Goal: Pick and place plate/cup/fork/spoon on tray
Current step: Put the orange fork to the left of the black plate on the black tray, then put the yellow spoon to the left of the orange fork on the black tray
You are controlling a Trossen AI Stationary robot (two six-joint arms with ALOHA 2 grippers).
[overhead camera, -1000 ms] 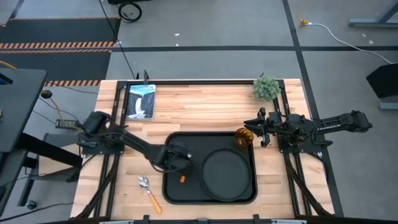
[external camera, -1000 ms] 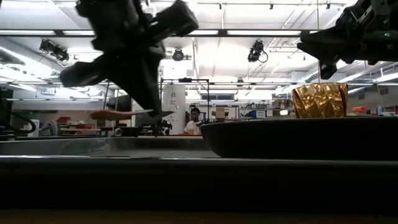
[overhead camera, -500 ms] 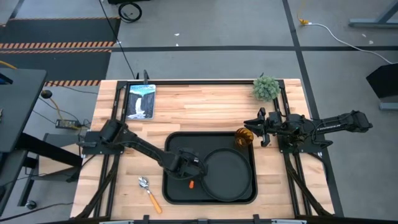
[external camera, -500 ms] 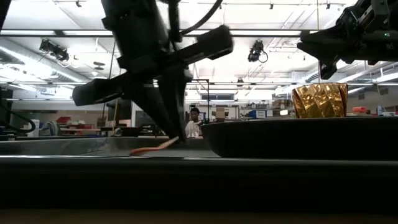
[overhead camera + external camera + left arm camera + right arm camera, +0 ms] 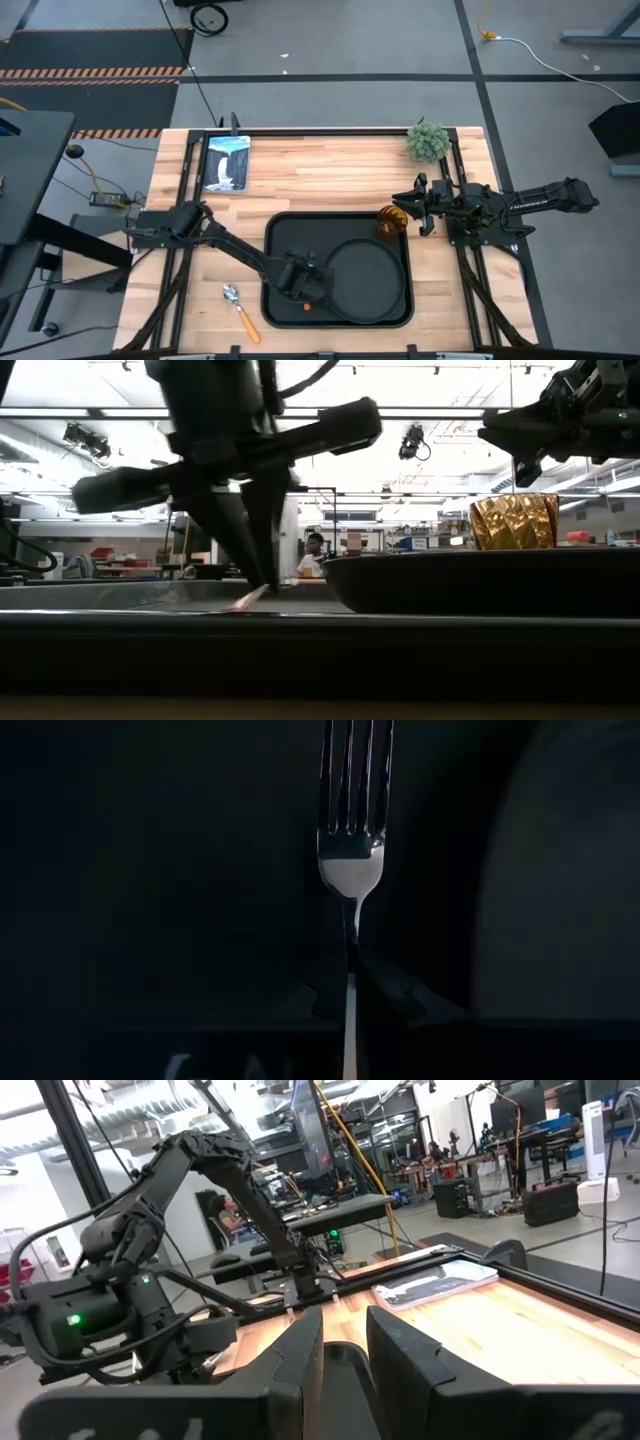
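Note:
The black tray (image 5: 285, 230) lies at the table's near middle, with the round black plate (image 5: 365, 280) in its right part. The amber cup (image 5: 392, 222) stands at the tray's far right corner. My left gripper (image 5: 300, 278) is low over the tray's left part, just left of the plate, shut on the fork (image 5: 352, 860). The spoon (image 5: 240, 308) lies on the table left of the tray. My right gripper (image 5: 410, 212) is open and empty, raised just right of the cup. My left gripper pinches the fork's handle (image 5: 350, 935) just behind the tines, between its two fingers. The fingers point down from above and lie across the fork. The fork lies low and slanted, its orange handle end (image 5: 240, 603) down at the tray's floor.
A picture book (image 5: 225, 162) lies at the table's far left and a small green plant (image 5: 428, 141) at its far right. A person (image 5: 313, 550) shows in the room beyond the table. Bare wood lies between the tray and the far edge.
My left gripper has gone toward the table's right and near edge and down, carrying the fork. The fork was level and well above the tray; now it is tipped, its handle end down at the tray's floor beside the plate.

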